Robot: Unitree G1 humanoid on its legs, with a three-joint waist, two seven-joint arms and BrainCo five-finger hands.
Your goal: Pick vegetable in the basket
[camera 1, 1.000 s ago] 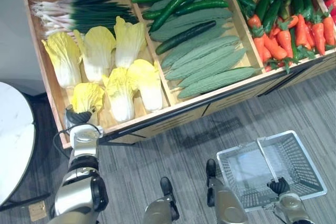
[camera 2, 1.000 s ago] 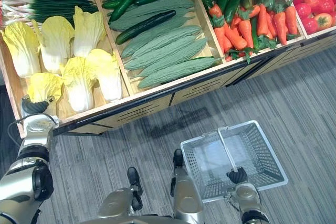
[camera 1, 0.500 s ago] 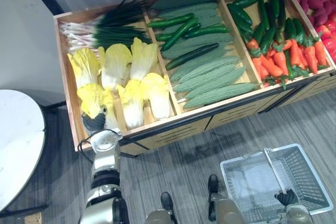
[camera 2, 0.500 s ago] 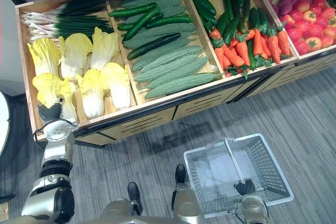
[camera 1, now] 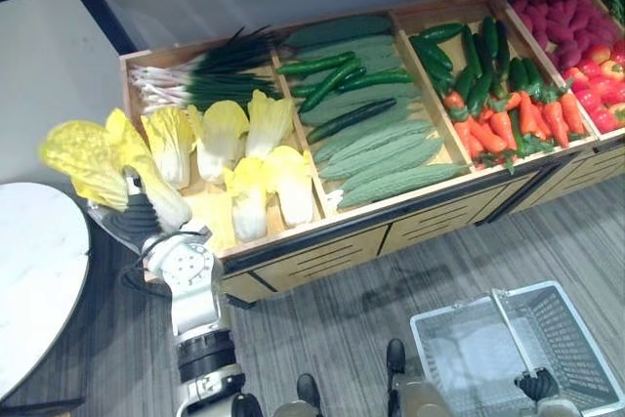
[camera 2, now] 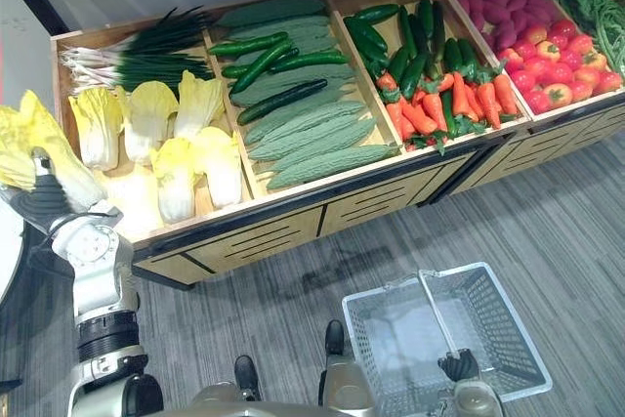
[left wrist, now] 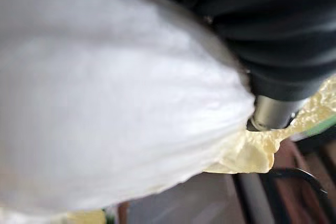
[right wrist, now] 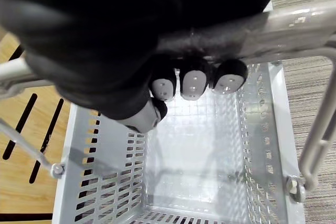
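My left hand (camera 1: 134,219) is shut on a yellow-leaved napa cabbage (camera 1: 96,158), holding it in the air just off the left end of the wooden stand (camera 1: 322,241). In the left wrist view the cabbage's white stalk (left wrist: 105,103) lies against the hand's dark cover (left wrist: 273,35). Several more cabbages (camera 1: 244,158) lie in the stand's left compartment. My right hand (camera 2: 459,366) is shut on the handle (right wrist: 294,24) of an empty grey plastic basket (camera 2: 493,314), which hangs low over the floor at the lower right. Its fingers (right wrist: 193,83) curl round that handle above the basket's mesh bottom (right wrist: 194,150).
The stand also holds green onions (camera 1: 195,70), cucumbers (camera 1: 342,75), bitter gourds (camera 1: 386,158), green peppers with carrots (camera 1: 498,104), and tomatoes (camera 2: 562,75). A round white table (camera 1: 29,280) stands at the left. Grey striped floor runs in front of the stand.
My left hand has lifted the cabbage out of the front left corner of the stand, up and to the left. The camera has tilted up. The right hand keeps the basket handle.
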